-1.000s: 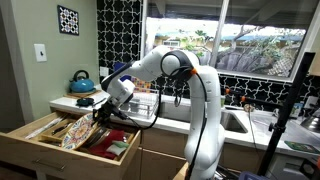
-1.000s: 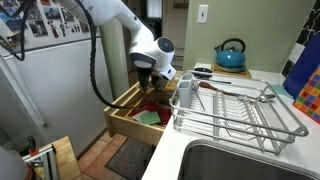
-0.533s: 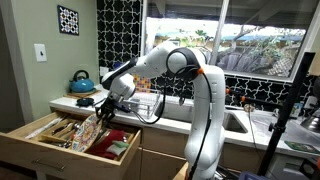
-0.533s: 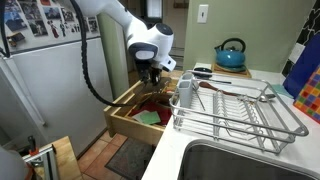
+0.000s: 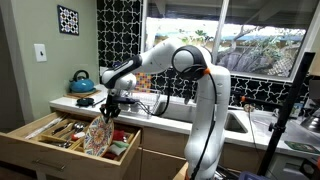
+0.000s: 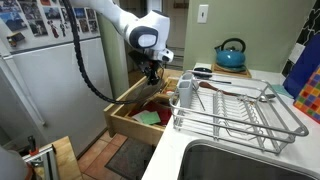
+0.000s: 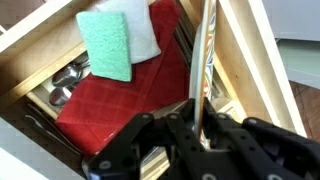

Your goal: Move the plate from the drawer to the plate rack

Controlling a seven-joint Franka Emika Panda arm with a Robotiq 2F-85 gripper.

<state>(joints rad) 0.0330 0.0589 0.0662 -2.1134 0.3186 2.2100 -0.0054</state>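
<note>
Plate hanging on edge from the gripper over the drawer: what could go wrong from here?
1. The gripper pinches only the top rim of the plate, which hangs vertical; it may swing or slip and drop onto the drawer.
2. The plate hangs low, so moving sideways toward the rack could knock it on the drawer's side or the rack's near wall.

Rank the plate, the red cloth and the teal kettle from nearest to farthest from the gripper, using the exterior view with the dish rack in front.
1. The plate: held on edge in the gripper, hanging just below it.
2. The red cloth: lying in the drawer, underneath the plate.
3. The teal kettle: standing well off to the side, clearly farthest.
</note>
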